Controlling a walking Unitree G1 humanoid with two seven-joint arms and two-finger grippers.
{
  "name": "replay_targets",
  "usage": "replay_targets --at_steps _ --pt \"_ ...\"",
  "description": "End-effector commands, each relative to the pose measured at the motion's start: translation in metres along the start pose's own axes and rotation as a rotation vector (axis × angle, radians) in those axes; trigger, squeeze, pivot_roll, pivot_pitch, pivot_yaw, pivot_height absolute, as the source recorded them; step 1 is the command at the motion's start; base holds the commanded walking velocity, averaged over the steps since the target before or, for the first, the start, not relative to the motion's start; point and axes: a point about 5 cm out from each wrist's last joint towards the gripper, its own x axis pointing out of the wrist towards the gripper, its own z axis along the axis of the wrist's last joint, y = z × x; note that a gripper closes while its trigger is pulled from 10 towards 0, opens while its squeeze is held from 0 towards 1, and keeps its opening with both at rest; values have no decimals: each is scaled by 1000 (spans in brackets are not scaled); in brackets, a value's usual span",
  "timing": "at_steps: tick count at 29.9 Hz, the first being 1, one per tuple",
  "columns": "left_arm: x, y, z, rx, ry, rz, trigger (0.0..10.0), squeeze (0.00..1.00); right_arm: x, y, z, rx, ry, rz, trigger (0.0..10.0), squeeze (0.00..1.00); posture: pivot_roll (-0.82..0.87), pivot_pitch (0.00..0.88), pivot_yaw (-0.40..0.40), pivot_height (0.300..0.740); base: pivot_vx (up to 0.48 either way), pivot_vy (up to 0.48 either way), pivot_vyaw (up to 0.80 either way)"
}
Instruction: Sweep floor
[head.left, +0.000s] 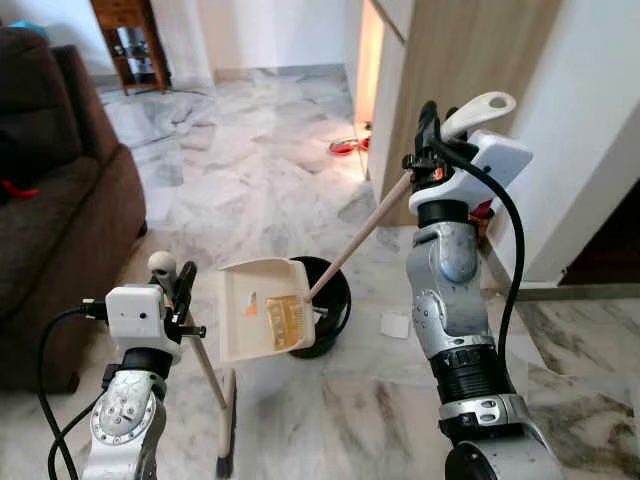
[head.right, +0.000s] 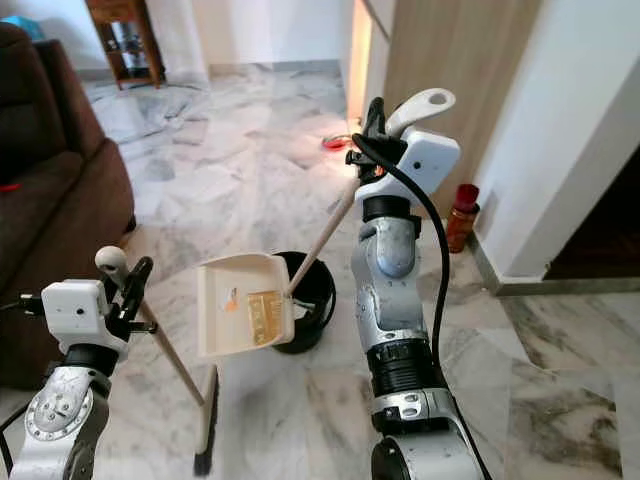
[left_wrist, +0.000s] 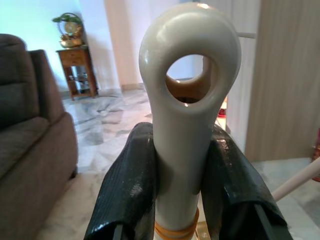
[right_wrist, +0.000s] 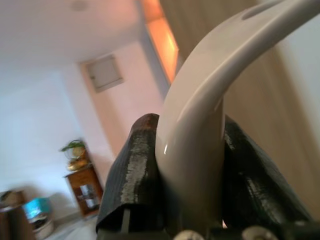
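The right gripper (head.left: 432, 135), jaws clamped on the dustpan handle (head.left: 360, 237), holds the dustpan (head.left: 262, 308) tilted just above the black bin (head.left: 335, 300); yellowish debris (head.left: 284, 320) lies at the pan's lower edge nearest the bin. The left gripper (head.left: 180, 290), jaws clamped on the broom (head.left: 205, 365), keeps it leaning, head on the floor (head.left: 250, 170).

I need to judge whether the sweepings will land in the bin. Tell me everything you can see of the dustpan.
The dustpan is cream, plastic by its look, a shallow tray with raised walls on a long pale handle ending in a looped grip. The right gripper is shut on that handle near the top. The pan hangs tilted above the black bin, overlapping its rim, open face toward the camera. A yellowish piece and small orange scraps lie inside it.
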Motion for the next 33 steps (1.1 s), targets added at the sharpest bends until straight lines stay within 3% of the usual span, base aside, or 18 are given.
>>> replay_targets --at_steps 1,8,12,27,30,32,33 --pt "2 2 16 27 -72 2 10000 0 7 8 15 24 -80 21 10000 0 145 4 30 740 289 0 0" --pt "3 2 16 24 -72 1 10000 0 7 10 12 35 -55 36 10000 0 145 8 31 740 286 0 0" --pt "3 1 16 22 -73 4 10000 0 8 11 11 44 -50 47 10000 0 148 10 27 740 287 0 -744" --pt "2 1 16 22 -72 8 10000 0 9 14 11 44 -52 66 10000 0 152 12 23 740 291 0 0" --pt "-7 4 12 31 -42 10 10000 0 8 15 10 44 -54 67 10000 0 153 11 28 740 310 0 0" --pt "-29 18 2 70 29 43 10000 0 8 15 11 46 -57 67 10000 0 150 9 31 740 309 0 0" --pt "-29 18 2 70 29 43 10000 0 8 15 11 46 -57 67 10000 0 150 9 31 740 307 0 0"
